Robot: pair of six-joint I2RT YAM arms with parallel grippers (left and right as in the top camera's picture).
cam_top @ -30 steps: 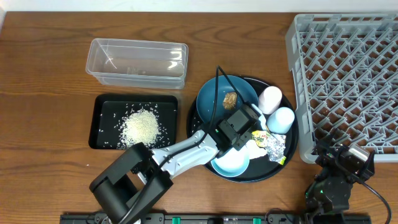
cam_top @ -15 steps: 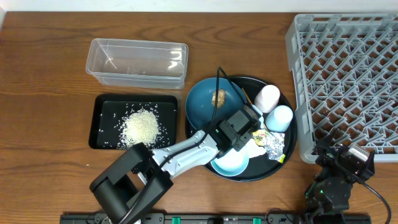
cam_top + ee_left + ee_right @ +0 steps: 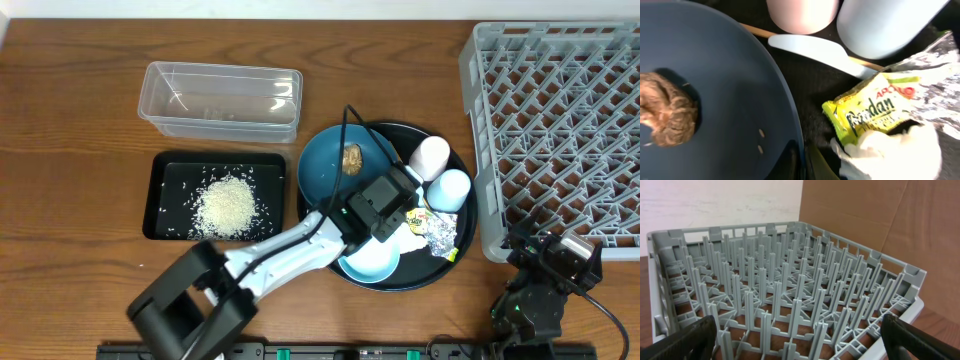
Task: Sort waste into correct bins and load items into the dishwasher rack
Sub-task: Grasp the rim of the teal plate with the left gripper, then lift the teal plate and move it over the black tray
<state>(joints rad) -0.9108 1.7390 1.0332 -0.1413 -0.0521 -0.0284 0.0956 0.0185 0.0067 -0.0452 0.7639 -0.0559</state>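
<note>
Two cups (image 3: 433, 157) — one plate (image 3: 322, 172)

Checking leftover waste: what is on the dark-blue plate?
A brown food lump and a few rice grains lie on the dark-blue plate. The left gripper covers part of its rim.

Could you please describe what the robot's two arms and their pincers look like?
The left arm has bulky black joints, a silver-white middle link and a boxy black wrist block, with a thin black cable looping off it. The left pincer has dark fingers. The right arm is mostly black with a grey box on top and a black cable; the right pincer has black fingers.
</note>
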